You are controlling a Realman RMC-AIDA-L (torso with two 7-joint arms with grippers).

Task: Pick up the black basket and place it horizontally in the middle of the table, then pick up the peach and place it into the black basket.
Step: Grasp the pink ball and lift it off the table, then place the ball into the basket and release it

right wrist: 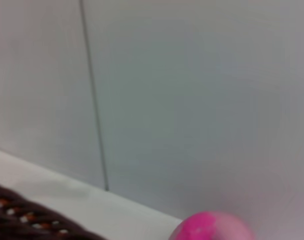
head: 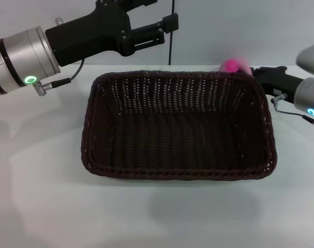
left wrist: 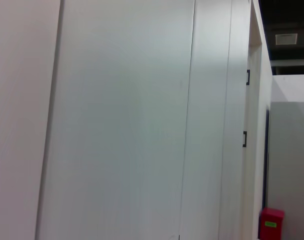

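Note:
The black basket (head: pixel 177 126) lies lengthwise across the middle of the white table (head: pixel 53 206), open side up and empty. The peach (head: pixel 234 65), pale pink with a magenta patch, sits at the tip of my right gripper (head: pixel 247 70), just behind the basket's far right corner. The gripper is shut on it. The peach also shows at the edge of the right wrist view (right wrist: pixel 212 227), with a bit of the basket rim (right wrist: pixel 21 220). My left gripper (head: pixel 159 13) is open and empty, raised above the table behind the basket's far left side.
A white wall with a dark vertical seam (head: pixel 171 46) stands behind the table. The left wrist view shows only wall panels and a red box (left wrist: pixel 270 224) far off.

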